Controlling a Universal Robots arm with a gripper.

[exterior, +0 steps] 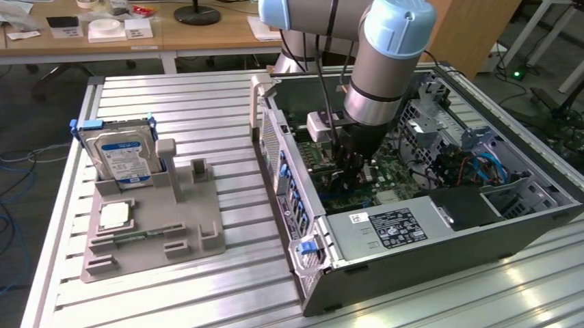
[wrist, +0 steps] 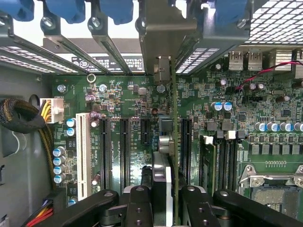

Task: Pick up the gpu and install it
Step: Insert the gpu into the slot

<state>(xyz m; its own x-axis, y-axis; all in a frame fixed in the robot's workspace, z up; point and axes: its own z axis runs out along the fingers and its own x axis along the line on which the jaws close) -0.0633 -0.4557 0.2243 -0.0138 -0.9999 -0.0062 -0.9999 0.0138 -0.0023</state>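
So the arm is down inside the open PC case (exterior: pixel 511 225) on the counter (exterior: pixel 164 96), and the jaws are clamped on the gpu (wrist: pixel 173 156), holding it edge-on so in the wrist view it reads as a thin green board line running straight out from between the fingers (wrist: pixel 137 203) toward the rear of the case. Working across from the far side of the jaws: there's the white slot (wrist: pixel 81 153), then a run of black expansion slots (wrist: pixel 124 146), and the card sits just past those, right between the jaws, lined up over the long slot (wrist: pixel 186 146) beside it. I can't tell if its edge connector is already touching that slot or hovering just above. The silver bracket end (wrist: pixel 162 71) is up at the rear slot openings, under the blue latches (wrist: pixel 71 9). On the other side of the jaws you've got the RAM slots (wrist: pixel 220 158) and the CPU socket (wrist: pixel 272 182), well clear. My take on doing this bit right: keep the card dead vertical and parallel to the slot, get the bracket tongue sliding into its rear opening at the same time, then press evenly. Any tilt and it'll probably bind or seat one end only.
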